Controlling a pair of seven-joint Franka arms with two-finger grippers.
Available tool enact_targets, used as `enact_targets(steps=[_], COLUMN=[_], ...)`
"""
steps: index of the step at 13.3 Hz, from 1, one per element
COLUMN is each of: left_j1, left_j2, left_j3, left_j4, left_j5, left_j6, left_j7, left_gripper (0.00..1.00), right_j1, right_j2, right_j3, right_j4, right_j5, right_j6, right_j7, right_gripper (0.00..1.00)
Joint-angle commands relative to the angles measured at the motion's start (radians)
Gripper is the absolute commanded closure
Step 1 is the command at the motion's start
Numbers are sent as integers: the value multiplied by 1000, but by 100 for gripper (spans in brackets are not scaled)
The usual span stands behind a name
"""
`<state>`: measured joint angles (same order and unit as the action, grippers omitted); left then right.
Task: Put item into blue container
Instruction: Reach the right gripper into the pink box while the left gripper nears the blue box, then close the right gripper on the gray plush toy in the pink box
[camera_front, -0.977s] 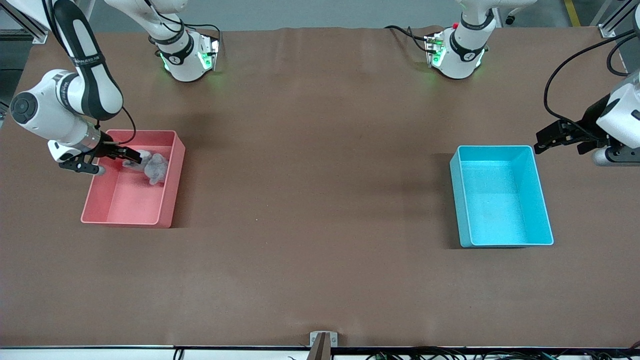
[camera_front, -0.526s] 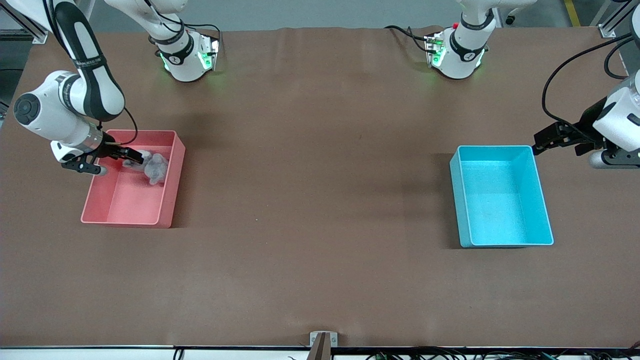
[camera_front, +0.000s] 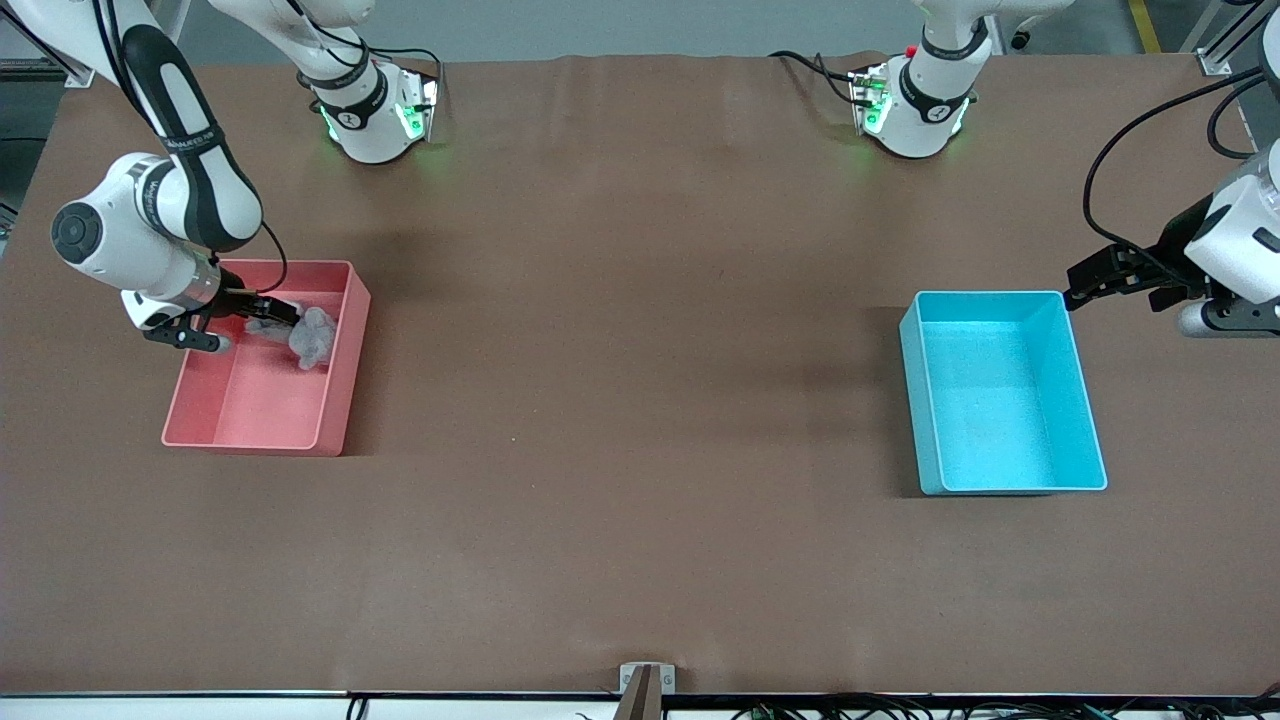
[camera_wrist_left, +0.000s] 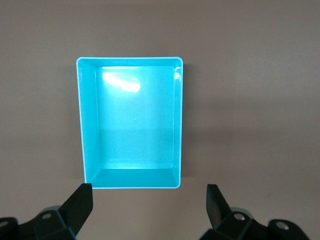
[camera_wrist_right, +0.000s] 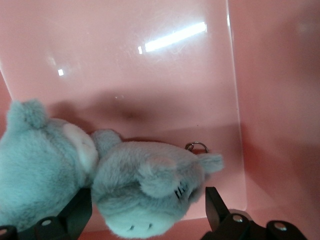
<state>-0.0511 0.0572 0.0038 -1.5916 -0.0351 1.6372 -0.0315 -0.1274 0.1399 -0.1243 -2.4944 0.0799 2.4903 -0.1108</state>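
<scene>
The item, a grey plush toy (camera_front: 312, 338), lies in the pink bin (camera_front: 250, 415) near its wall closest to the robot bases. My right gripper (camera_front: 274, 317) reaches down into that bin and stands open. Its two fingers flank the plush's head (camera_wrist_right: 150, 195) without pinching it. The blue container (camera_front: 912, 400) sits empty toward the left arm's end of the table. My left gripper (camera_front: 1078, 288) hangs open over the table just off that container's corner. The left wrist view looks down on the container's rim (camera_wrist_left: 80, 125), with the left gripper (camera_wrist_left: 149, 201) holding nothing.
The brown table mat (camera_front: 640, 400) spreads wide between the two bins. Both arm bases (camera_front: 375, 115) stand along the table's edge farthest from the front camera. A small bracket (camera_front: 646, 682) sits at the edge nearest the camera.
My right arm has shifted slightly toward the table's middle, bringing its open fingers closer around the plush. The left arm has barely moved.
</scene>
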Motion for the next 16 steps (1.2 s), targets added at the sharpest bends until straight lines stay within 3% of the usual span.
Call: enact_targets(steps=[1,16], left_j1=[-3,-3], left_j2=[-2,3], left_j3=[-2,-2], left_j4=[2,2], left_j5=[4,4], left_j6=[-2,-2], left_j7=[-8,-8], left_gripper=[0,0], right_j1=[-3,-5], right_j2=[7,56], right_j3=[8,9], right_j4=[-14,-9], right_j5=[17,20], right_j6=[16,87], right_j7=[3,5], right_gripper=[0,2])
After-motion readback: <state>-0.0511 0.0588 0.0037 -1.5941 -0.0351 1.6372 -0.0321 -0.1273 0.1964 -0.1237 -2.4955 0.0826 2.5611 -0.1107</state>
